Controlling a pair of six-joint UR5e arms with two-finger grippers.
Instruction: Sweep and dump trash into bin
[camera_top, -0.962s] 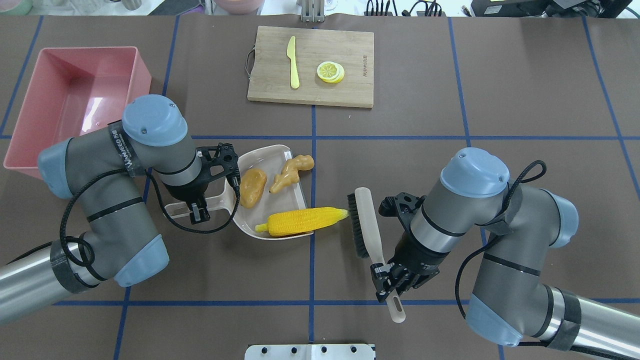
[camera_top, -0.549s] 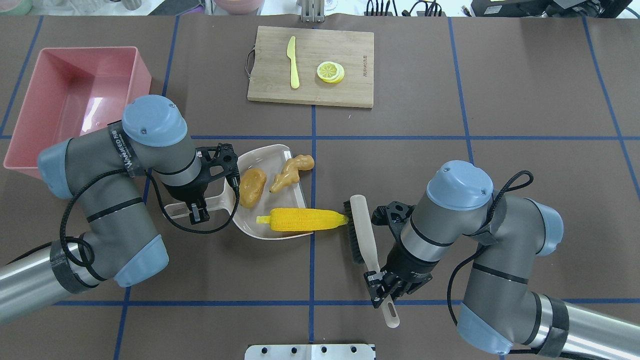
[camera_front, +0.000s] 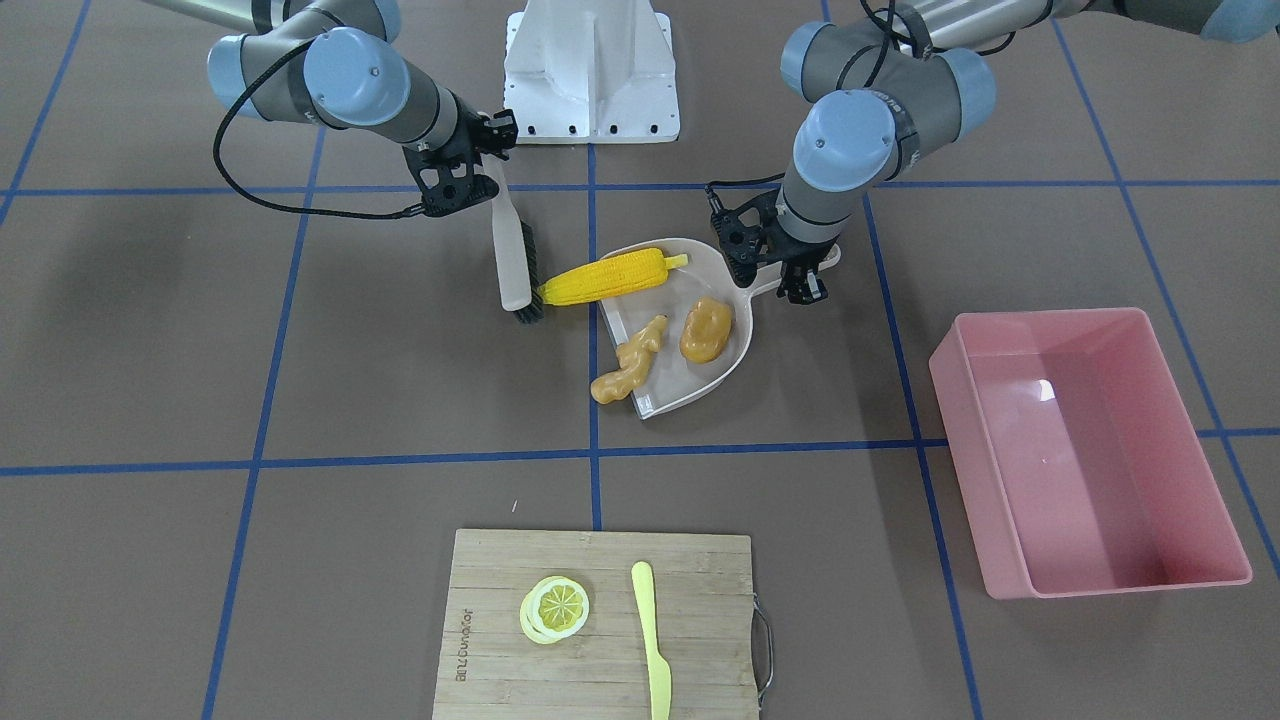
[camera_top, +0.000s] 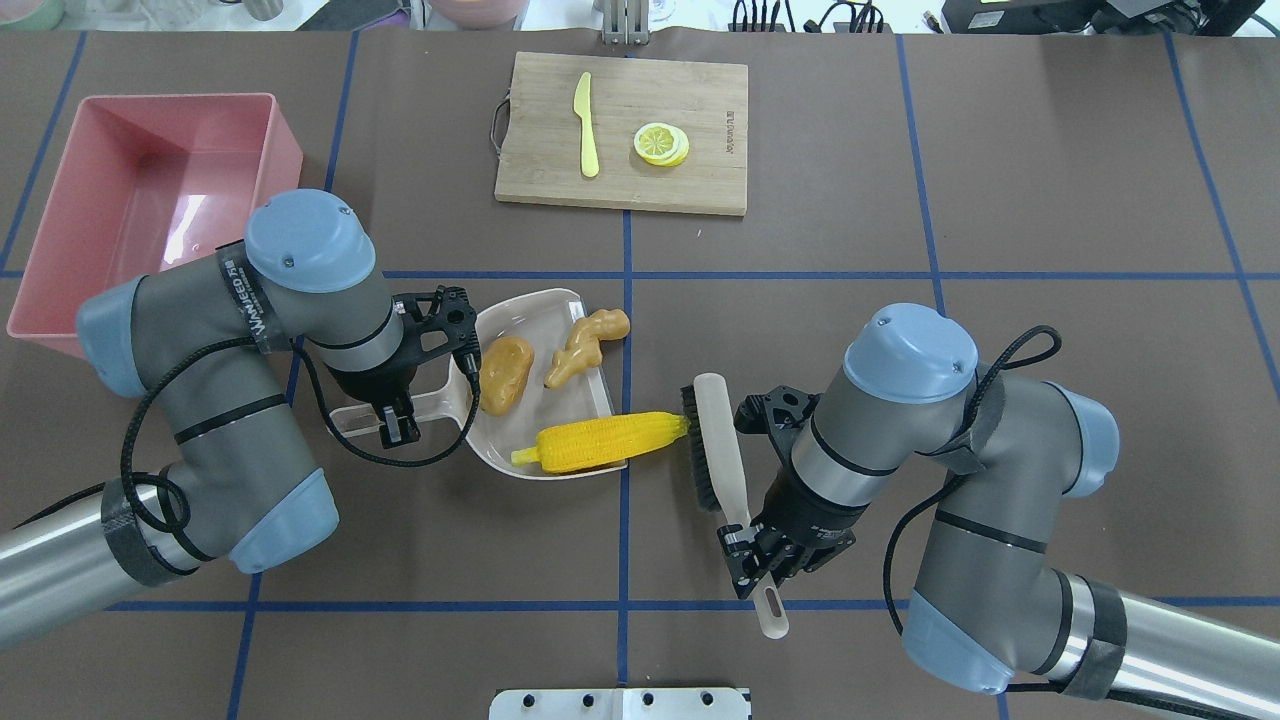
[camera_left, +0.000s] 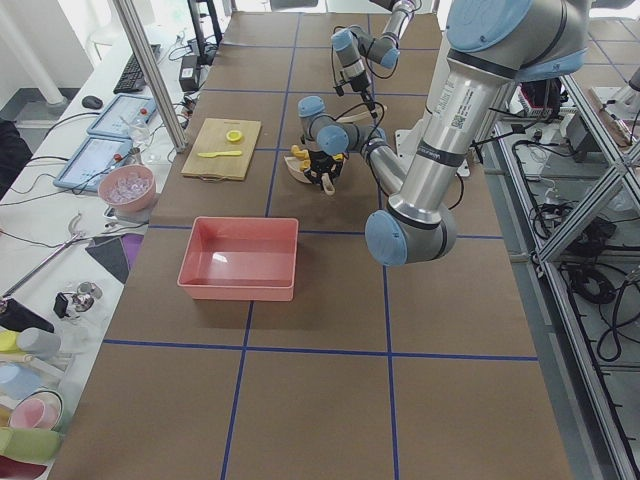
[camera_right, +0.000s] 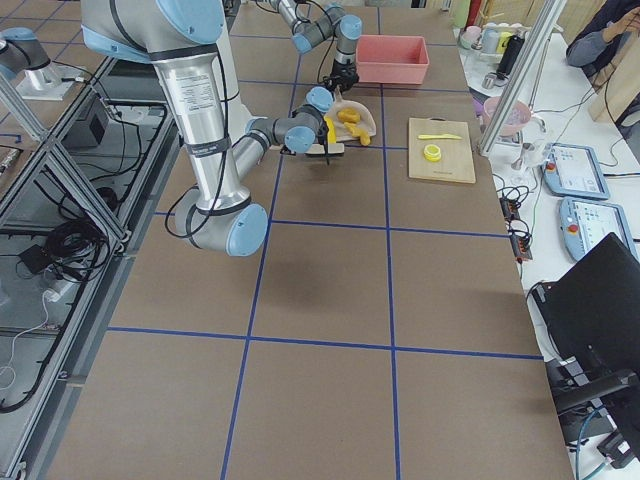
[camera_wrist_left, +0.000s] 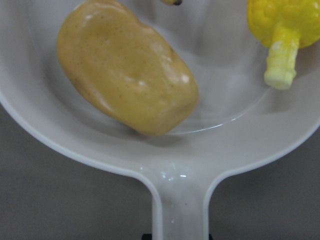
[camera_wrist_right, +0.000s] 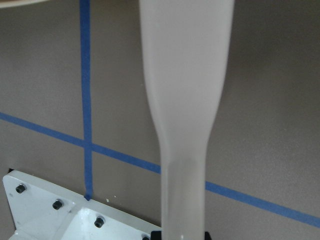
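Bin (camera_top: 140, 190): large rectangular pink plastic tub at the brown bench's (camera_top: 1050, 180) far left.
Left hand (camera_top: 398, 428): clenched on the beige plastic dustpan's (camera_top: 535, 312) handle.
Potato (camera_top: 506, 373): brown, inside the dustpan.
Ginger root (camera_top: 585, 345): knobbly tan, straddling the dustpan's open lip.
Corn cob (camera_top: 605, 443): yellow, stalk end in the dustpan, tip against the bristles.
Brush (camera_top: 716, 440): beige-backed, black-bristled, just right of the dustpan.
Right hand (camera_top: 753, 568): grasping the Brush handle.

Glossy pink plastic bin (camera_top: 100, 130), shiny smooth potato (camera_wrist_left: 125, 85), wood-grain cutting board (camera_top: 690, 90), matt table (camera_top: 1000, 200)
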